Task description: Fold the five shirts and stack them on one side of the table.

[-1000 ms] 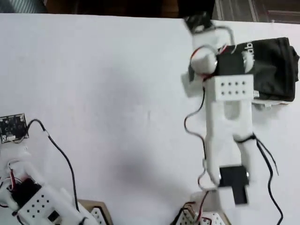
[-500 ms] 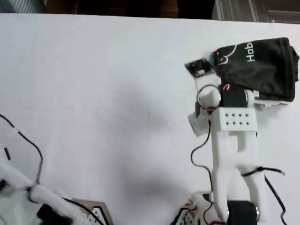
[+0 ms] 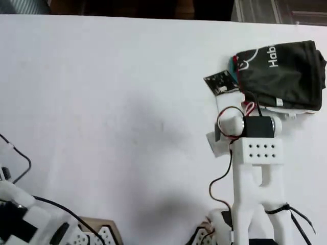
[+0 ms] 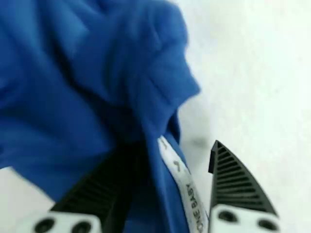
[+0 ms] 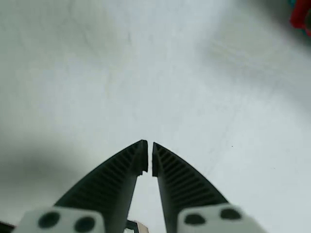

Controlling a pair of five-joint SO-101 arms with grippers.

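Where the left gripper [image 4: 170, 153] meets the blue shirt [image 4: 87, 87], its fingers are spread wide with a fold of cloth between them. The fold is not pinched. The right gripper [image 5: 149, 145] is all but closed on nothing, above the table [image 5: 146, 58]. From above, the stack [image 3: 283, 74], black on top, is seen at two o'clock, with the right arm [image 3: 255, 153] at five o'clock, just beside it.
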